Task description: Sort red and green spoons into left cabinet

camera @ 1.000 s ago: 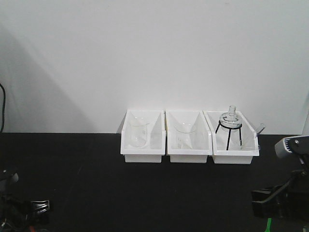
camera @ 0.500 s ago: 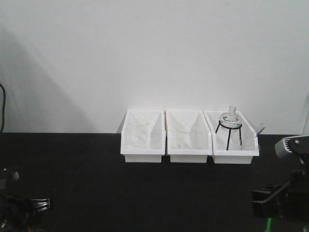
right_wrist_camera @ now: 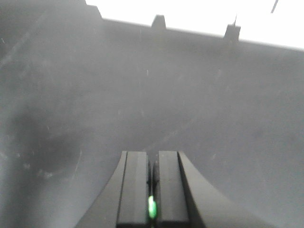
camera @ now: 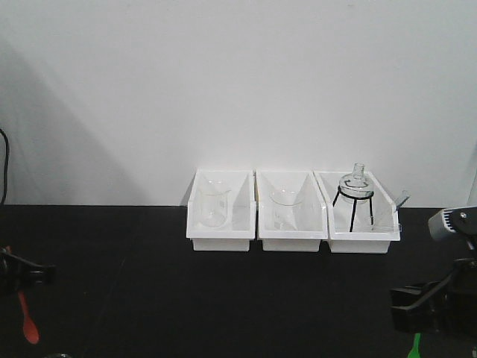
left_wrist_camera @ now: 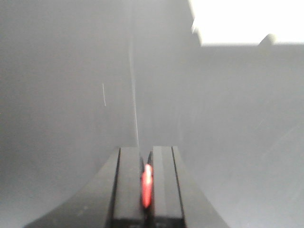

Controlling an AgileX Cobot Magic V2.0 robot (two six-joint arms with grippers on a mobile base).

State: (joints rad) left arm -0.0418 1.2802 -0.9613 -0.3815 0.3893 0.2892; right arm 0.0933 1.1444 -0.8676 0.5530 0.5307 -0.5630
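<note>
In the front view the red spoon point(camera: 28, 321) hangs bowl down at the far left, over the black table, held at its handle by my left gripper point(camera: 22, 280). The left wrist view shows that gripper point(left_wrist_camera: 146, 153) shut on the red spoon point(left_wrist_camera: 147, 186), a red sliver between the two black fingers. At the lower right my right gripper point(camera: 417, 317) holds the green spoon point(camera: 415, 347), whose tip pokes out below it. In the right wrist view the gripper point(right_wrist_camera: 154, 154) is shut on the green spoon point(right_wrist_camera: 151, 207). The left cabinet is out of view.
Three white open bins point(camera: 220, 240) point(camera: 292, 237) point(camera: 362, 242) stand in a row at the back of the black table point(camera: 223, 298), against a white wall. The left two hold glass beakers point(camera: 212, 205); the right one holds a flask on a black tripod point(camera: 355, 190).
My left arm has risen at the left edge, bringing the red spoon into view hanging below the gripper. The right arm has shifted slightly right, still holding the green spoon.
</note>
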